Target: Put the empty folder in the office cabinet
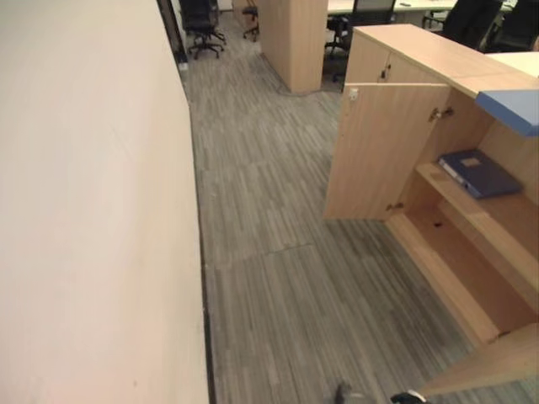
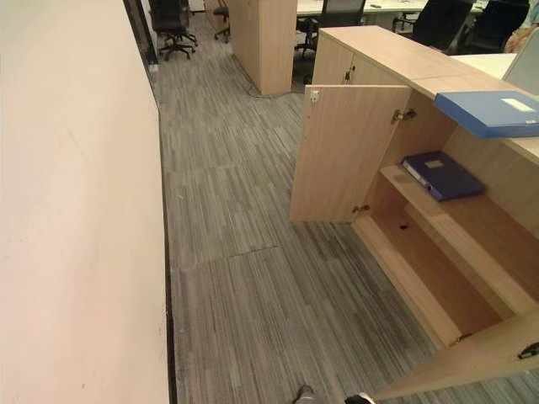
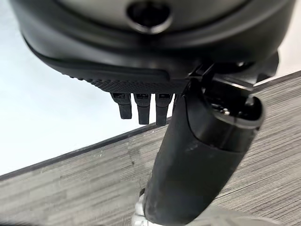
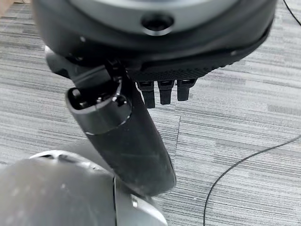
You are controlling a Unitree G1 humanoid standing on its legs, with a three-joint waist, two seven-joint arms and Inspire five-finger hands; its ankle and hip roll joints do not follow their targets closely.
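grey striped carpet floor (image 1: 269, 252), a plain cream wall (image 1: 84, 210) on the left, black office chairs (image 1: 202, 25) far behind.

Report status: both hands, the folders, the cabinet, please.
Left robot hand and right robot hand open, empty. Dark blue folder on wooden cabinet shelf, light blue folder on top. Doors open.

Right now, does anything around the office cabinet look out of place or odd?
Nothing looks damaged or spilled. The cabinet stands with both doors swung open. A dark blue folder lies flat on the upper shelf, and a lighter blue folder rests on the cabinet top, overhanging its front edge a little.
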